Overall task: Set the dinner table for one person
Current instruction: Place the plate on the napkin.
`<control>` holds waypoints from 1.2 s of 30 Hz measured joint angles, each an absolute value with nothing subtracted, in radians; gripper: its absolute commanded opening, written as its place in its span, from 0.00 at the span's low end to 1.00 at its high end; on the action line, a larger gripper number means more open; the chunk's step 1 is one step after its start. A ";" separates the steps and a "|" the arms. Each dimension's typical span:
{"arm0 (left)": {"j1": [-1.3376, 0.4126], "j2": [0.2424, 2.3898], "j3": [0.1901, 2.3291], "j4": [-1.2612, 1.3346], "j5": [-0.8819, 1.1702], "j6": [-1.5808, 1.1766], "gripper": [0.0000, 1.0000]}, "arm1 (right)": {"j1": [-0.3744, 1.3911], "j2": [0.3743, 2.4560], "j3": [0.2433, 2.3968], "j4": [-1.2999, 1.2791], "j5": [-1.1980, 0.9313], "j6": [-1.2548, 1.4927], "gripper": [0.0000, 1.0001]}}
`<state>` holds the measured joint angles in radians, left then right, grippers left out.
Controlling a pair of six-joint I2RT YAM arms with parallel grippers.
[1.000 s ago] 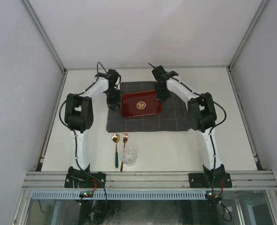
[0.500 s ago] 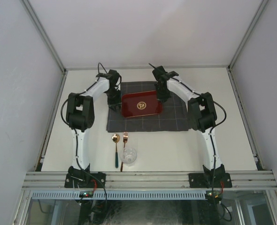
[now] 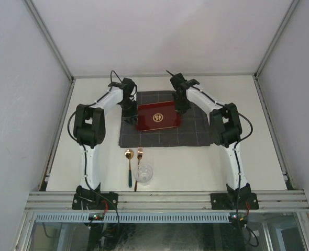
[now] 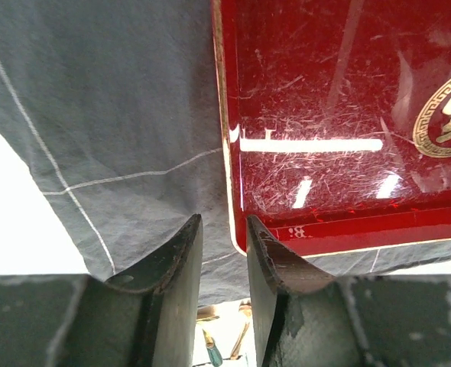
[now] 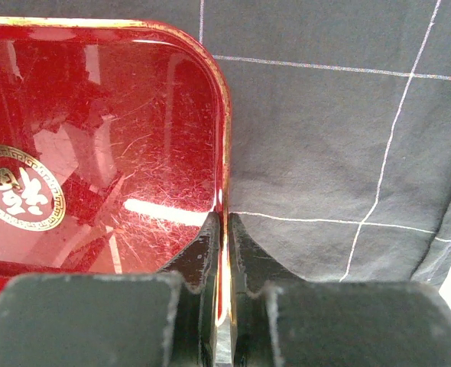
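Top view: the dinner table [image 3: 207, 167] is the off-white top filling the enclosure floor, with both arm bases at its near aluminium rail [image 3: 165, 197].

A dark grey checked cloth [image 3: 196, 135] lies across the table's middle, between the two arms. The red tray [image 3: 166, 123] sits over the cloth's far-left part. It has a round gold emblem [image 3: 157, 117] at its centre and a thin gold line along its rim. Whether the tray lies flat on the cloth or is raised off it cannot be told.

Right gripper [image 5: 223, 219]: clenched on the tray's right-hand rim. In the right wrist view the gold edge runs straight into the narrow slit between the two fingers, with one finger inside the tray wall and one outside over the cloth.

Left gripper [image 4: 224, 223]: fingers parted, a clear gap between them. Grey cloth shows through the gap, and part of the tray's rim is seen inside it. A rounded corner of the tray sits just off the tip of one finger. Contact there cannot be judged.

Near edge of the table, off the cloth: a spoon [image 3: 129, 166] with a copper-coloured bowl and a dark handle lies alongside a copper-coloured fork [image 3: 139, 162], both pointing away from the rail. A clear glass [image 3: 144, 173] stands just beside the fork's handle. These three are well apart from both grippers.
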<state>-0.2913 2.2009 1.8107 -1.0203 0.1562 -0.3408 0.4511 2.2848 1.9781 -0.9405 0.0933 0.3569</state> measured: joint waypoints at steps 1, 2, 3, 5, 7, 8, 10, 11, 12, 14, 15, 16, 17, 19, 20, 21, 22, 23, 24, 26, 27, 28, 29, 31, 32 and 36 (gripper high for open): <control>-0.294 2.201 1.803 -1.018 0.157 -0.341 0.33 | 0.451 2.285 1.980 -0.942 0.093 0.357 0.00; -0.297 2.201 1.794 -1.015 0.158 -0.341 0.34 | 0.451 2.285 1.982 -0.943 0.092 0.357 0.00; -0.299 2.201 1.785 -1.013 0.159 -0.341 0.34 | 0.451 2.285 1.985 -0.944 0.092 0.356 0.00; -0.301 2.201 1.769 -1.008 0.159 -0.347 0.36 | 0.451 2.285 1.987 -0.945 0.092 0.356 0.00; -0.302 2.199 1.755 -1.004 0.159 -0.348 0.36 | 0.451 2.285 1.987 -0.946 0.092 0.356 0.00; -0.302 2.199 1.754 -1.004 0.159 -0.348 0.36 | 0.451 2.285 1.987 -0.946 0.092 0.356 0.00; -0.302 2.199 1.757 -1.004 0.159 -0.348 0.35 | 0.451 2.285 1.987 -0.946 0.092 0.356 0.00; -0.302 2.199 1.759 -1.005 0.159 -0.348 0.34 | 0.451 2.285 1.987 -0.946 0.092 0.356 0.00; -0.302 2.199 1.763 -1.005 0.159 -0.348 0.34 | 0.451 2.285 1.987 -0.946 0.092 0.356 0.00; -0.302 2.199 1.773 -1.006 0.160 -0.348 0.32 | 0.451 2.285 1.987 -0.946 0.091 0.356 0.00; -0.302 2.199 1.777 -1.005 0.160 -0.348 0.29 | 0.451 2.285 1.987 -0.946 0.092 0.356 0.00; -0.302 2.199 1.779 -1.003 0.160 -0.349 0.26 | 0.451 2.285 1.987 -0.946 0.092 0.356 0.00; -0.302 2.199 1.779 -1.003 0.161 -0.350 0.23 | 0.451 2.285 1.987 -0.946 0.091 0.355 0.00; -0.302 2.204 1.779 -1.004 0.161 -0.354 0.17 | 0.451 2.285 1.987 -0.947 0.091 0.355 0.00; -0.302 2.206 1.779 -1.003 0.161 -0.355 0.12 | 0.450 2.285 1.987 -0.946 0.091 0.355 0.00; -0.302 2.210 1.779 -1.003 0.163 -0.356 0.07 | 0.449 2.285 1.987 -0.946 0.089 0.355 0.00; -0.303 2.213 1.779 -1.002 0.166 -0.357 0.02 | 0.447 2.285 1.987 -0.946 0.086 0.355 0.00; -0.305 2.214 1.779 -1.001 0.169 -0.356 0.00 | 0.447 2.285 1.987 -0.946 0.086 0.355 0.00; -0.306 2.214 1.779 -1.001 0.168 -0.357 0.00 | 0.447 2.285 1.987 -0.947 0.086 0.355 0.00; -0.307 2.214 1.779 -1.000 0.169 -0.357 0.00 | 0.447 2.285 1.987 -0.950 0.084 0.355 0.00; -0.307 2.214 1.779 -1.000 0.170 -0.357 0.00 | 0.446 2.285 1.987 -0.951 0.084 0.355 0.00; -0.307 2.214 1.779 -1.000 0.170 -0.357 0.00 | 0.446 2.285 1.987 -0.952 0.084 0.355 0.00; -0.307 2.214 1.779 -1.000 0.171 -0.357 0.00 | 0.446 2.285 1.987 -0.952 0.084 0.355 0.00; -0.307 2.214 1.779 -1.000 0.172 -0.357 0.00 | 0.445 2.285 1.987 -0.952 0.084 0.355 0.00; -0.307 2.214 1.779 -1.000 0.173 -0.357 0.00 | 0.445 2.285 1.987 -0.952 0.084 0.355 0.00; -0.314 2.210 1.779 -0.999 0.171 -0.356 0.00 | 0.439 2.285 1.989 -0.954 0.085 0.355 0.00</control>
